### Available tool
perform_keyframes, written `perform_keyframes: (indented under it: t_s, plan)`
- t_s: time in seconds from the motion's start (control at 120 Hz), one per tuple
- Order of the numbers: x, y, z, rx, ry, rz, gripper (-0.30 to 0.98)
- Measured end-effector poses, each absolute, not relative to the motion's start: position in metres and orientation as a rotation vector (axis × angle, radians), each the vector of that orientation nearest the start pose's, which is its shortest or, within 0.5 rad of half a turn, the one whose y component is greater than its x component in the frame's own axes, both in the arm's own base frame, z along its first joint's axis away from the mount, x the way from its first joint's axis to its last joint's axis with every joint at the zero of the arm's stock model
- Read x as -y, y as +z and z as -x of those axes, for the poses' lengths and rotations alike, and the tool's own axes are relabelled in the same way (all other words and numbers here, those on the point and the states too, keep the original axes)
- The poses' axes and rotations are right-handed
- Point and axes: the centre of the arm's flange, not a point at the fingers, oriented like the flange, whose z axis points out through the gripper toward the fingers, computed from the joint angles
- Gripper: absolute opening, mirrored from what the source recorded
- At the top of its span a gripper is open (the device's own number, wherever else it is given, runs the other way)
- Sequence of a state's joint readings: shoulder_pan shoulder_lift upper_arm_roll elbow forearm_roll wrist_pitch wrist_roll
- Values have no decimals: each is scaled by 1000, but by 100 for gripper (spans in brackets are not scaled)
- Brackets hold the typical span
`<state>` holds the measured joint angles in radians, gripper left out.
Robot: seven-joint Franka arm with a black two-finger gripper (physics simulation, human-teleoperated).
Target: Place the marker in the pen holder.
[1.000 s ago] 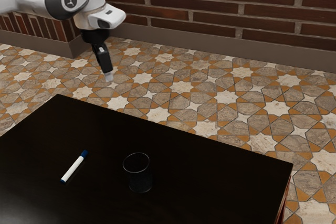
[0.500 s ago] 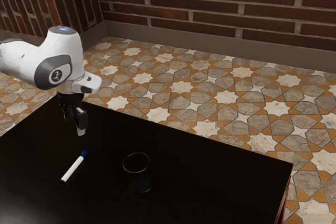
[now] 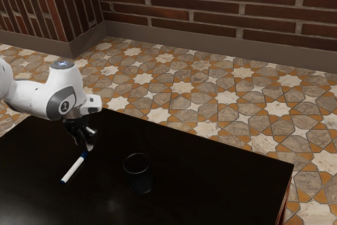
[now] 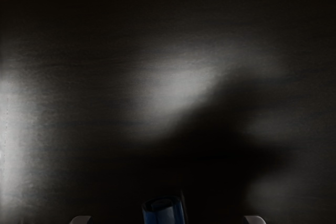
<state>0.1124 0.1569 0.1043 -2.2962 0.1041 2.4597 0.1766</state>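
Observation:
My gripper [image 3: 86, 147] is low over the table at the marker's blue-capped end, its fingers apart. The white marker [image 3: 72, 170] lies on the dark tabletop, slanting away from the hand. In the wrist view the blue end of the marker [image 4: 164, 213] shows between the two separated fingertips of the gripper [image 4: 168, 220], with a gap on either side. The dark, round pen holder [image 3: 140, 176] stands upright on the exterior view's right of the marker and the gripper, apart from both.
The black table [image 3: 195, 183] has its far edge running down toward the exterior view's right. Beyond it lie a patterned tile floor [image 3: 226, 97] and a brick wall [image 3: 184, 3]. In the wrist view, glare and a dark shadow lie across the tabletop [image 4: 178, 85].
The arm has come down from above the far table edge to the marker's blue end, first toward the exterior view's left, then slightly back right. Marker and pen holder have not moved.

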Motion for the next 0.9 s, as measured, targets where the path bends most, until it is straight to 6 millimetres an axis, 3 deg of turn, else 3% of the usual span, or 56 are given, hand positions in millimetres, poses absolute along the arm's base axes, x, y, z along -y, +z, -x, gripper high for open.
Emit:
perform_keyframes:
  t_s: [0.1, 0.242, 0.683, 0.9]
  plan:
    - [-122, 268, -509, -1, 26, 3064, 29]
    - [-116, 257, -498, 26, 43, 3070, 26]
    - [-116, 245, -493, 100, 60, 3070, 20]
    - [-115, 244, -493, 108, 61, 3066, 4]
